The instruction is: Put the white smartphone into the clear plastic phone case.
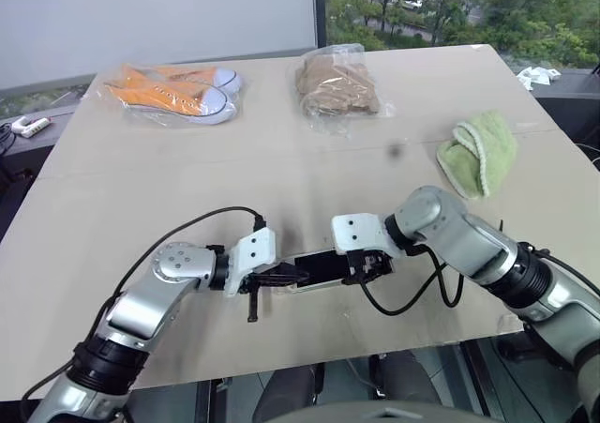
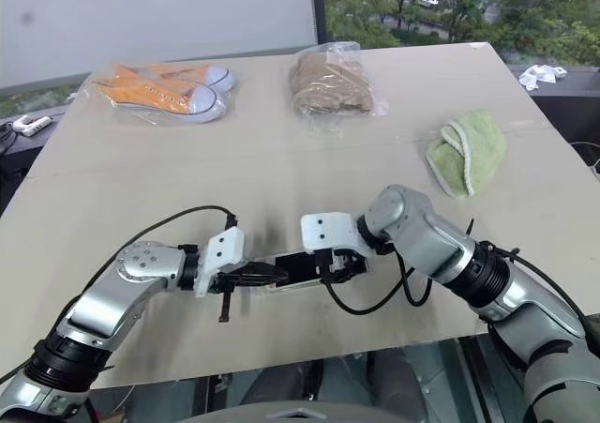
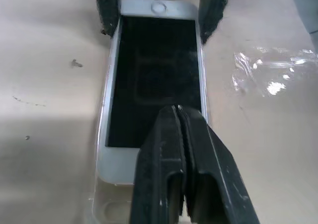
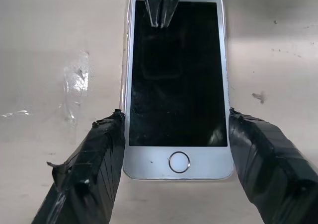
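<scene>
The white smartphone [image 4: 176, 75] lies screen up near the table's front edge, between my two grippers. Its end away from the home button sits over the clear plastic phone case [image 3: 112, 204], whose thin rim shows along the phone's side and past that end. My left gripper [image 3: 178, 110] is shut, and its joined fingertips rest on the black screen at that end. My right gripper [image 4: 176, 115] straddles the home-button end. One black finger [image 4: 107, 149] presses against each long edge of the phone [image 1: 319, 268].
At the back of the table [image 1: 281, 170] lie orange shoes in a clear bag [image 1: 173, 90] and a bagged brown cloth [image 1: 337, 85]. A green cloth [image 1: 478, 151] lies at the right. A shiny scrap of clear film [image 3: 268, 75] sits beside the phone.
</scene>
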`<act>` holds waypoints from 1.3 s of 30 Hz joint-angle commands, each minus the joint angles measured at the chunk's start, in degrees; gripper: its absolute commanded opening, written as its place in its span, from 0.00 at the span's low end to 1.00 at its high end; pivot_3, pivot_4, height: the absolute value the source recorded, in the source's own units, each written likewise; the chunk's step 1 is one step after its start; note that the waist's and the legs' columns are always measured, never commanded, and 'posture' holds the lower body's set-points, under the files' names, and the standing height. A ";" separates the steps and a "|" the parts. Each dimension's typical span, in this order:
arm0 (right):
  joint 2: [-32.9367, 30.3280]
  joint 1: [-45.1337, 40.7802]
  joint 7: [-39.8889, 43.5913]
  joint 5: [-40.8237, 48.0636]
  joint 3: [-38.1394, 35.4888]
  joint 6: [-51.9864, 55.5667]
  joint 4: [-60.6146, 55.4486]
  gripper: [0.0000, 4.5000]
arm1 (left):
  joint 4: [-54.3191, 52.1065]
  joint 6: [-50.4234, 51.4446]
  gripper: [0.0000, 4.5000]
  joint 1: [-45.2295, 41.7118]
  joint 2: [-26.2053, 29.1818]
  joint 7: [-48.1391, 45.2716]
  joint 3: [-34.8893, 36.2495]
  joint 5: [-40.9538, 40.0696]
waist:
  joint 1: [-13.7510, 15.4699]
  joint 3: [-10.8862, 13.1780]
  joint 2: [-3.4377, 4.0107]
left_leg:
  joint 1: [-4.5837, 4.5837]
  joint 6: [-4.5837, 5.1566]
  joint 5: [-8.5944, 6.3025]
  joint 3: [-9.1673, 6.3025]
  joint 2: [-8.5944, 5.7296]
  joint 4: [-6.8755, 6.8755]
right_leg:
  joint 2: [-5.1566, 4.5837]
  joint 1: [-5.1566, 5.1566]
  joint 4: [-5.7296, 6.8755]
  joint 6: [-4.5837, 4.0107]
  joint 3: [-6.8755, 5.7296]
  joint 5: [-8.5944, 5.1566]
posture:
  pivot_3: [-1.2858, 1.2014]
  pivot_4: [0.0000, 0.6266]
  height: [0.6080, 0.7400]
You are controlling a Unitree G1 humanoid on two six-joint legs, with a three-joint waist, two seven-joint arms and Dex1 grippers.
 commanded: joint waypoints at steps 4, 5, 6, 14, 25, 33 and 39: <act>1.71 -0.36 -1.53 -1.47 0.67 -2.07 1.84 0.65 | 1.02 3.48 0.01 1.71 0.15 0.36 -3.35 2.46 | -0.08 -0.12 0.04 | 0.05 -0.01 0.00 0.00 0.01 0.00 | 0.01 0.01 0.05 0.00 0.01 0.00 | 0.52 0.24 1.00; 1.88 -0.24 -1.77 -1.52 0.42 -2.52 2.07 0.65 | 1.10 3.56 0.01 1.65 0.07 0.39 -3.39 2.51 | -0.09 -0.14 0.05 | 0.08 -0.01 0.00 0.00 0.01 -0.01 | 0.02 0.02 0.05 0.00 0.02 0.00 | 0.52 0.24 1.00; 2.07 -0.07 -1.82 -1.08 -0.25 -2.89 2.21 0.65 | 1.18 3.59 0.01 1.60 0.01 0.38 -3.46 2.57 | -0.10 -0.16 0.05 | 0.09 -0.01 0.00 0.00 0.01 -0.02 | 0.02 0.03 0.06 0.00 0.02 0.00 | 0.52 0.24 1.00; -0.16 1.15 -0.15 2.44 -4.46 -1.85 -0.15 0.99 | 1.90 3.42 0.00 1.15 -0.26 0.34 -3.89 2.95 | 0.34 -0.15 0.12 | 0.00 -0.01 0.00 -0.03 0.00 -0.02 | 0.00 0.01 -0.01 0.00 -0.02 0.00 | 0.52 0.24 1.00; -8.96 4.69 0.68 9.55 -13.32 2.65 -7.56 0.99 | 2.30 3.25 0.00 0.62 -0.56 0.63 -3.88 2.99 | 0.65 -0.12 0.16 | -0.09 0.01 -0.01 -0.08 -0.04 -0.04 | -0.06 0.02 -0.17 0.00 -0.08 0.00 | 0.52 0.24 1.00; -12.65 10.83 -2.97 10.94 -17.24 2.30 -7.95 0.62 | 1.95 2.77 0.00 0.46 -1.04 1.13 -2.61 1.93 | 0.60 -0.12 0.17 | -0.09 0.01 -0.01 -0.07 -0.04 -0.04 | -0.07 0.02 -0.16 0.00 -0.05 0.00 | 0.52 0.24 1.00; -12.72 12.47 -4.77 11.00 -17.03 2.02 -8.20 0.04 | -4.19 7.77 0.00 -0.82 -0.21 1.28 4.76 -5.99 | 0.55 -0.02 0.15 | -0.15 0.00 0.00 -0.09 -0.02 -0.03 | -0.06 0.01 -0.14 0.00 -0.08 0.00 | 0.52 0.24 1.00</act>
